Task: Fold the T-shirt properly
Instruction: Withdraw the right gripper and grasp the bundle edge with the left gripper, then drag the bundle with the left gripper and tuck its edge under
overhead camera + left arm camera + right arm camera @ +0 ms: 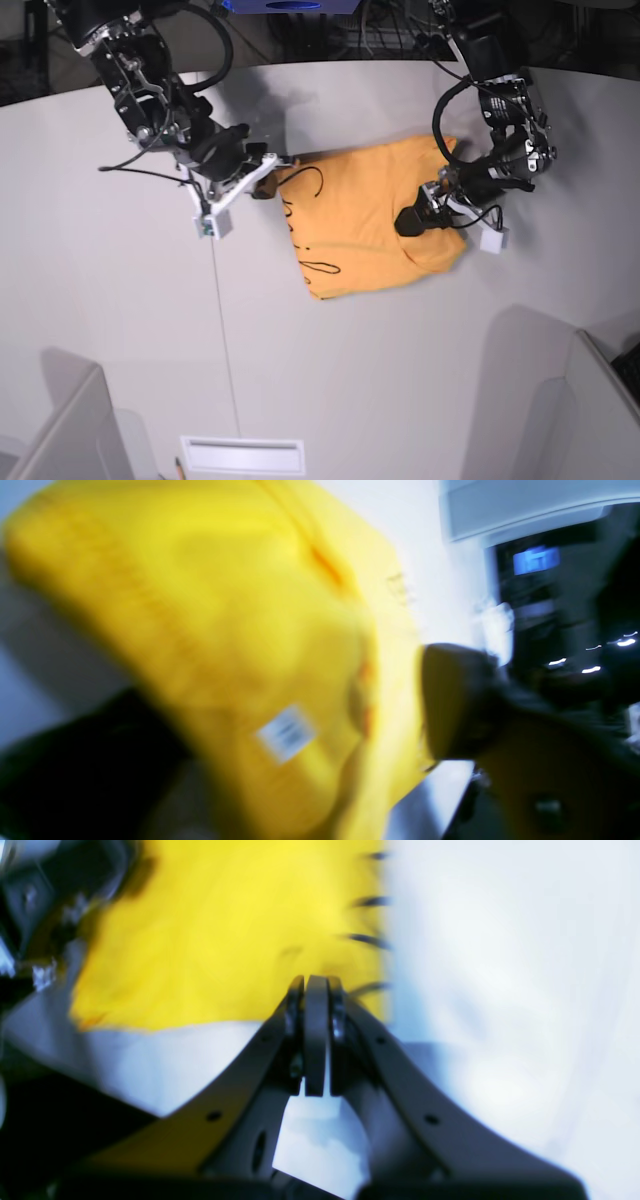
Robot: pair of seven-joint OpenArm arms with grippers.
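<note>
R claw (316, 990) clenched, empty, by T-shirt (370, 215); L claw (418, 218) wide open, whether moving unclear.

Robot lab, white curved worktable (120, 330), cabling, low partition panels (70, 430)

Right hand (316, 985) has its fingers pressed flat together, holding nothing, wrist angled downward on an arm reaching in from the far side. Left hand (415, 218) points low and inward; it is wide open, though whether it is moving is unclear.
</note>
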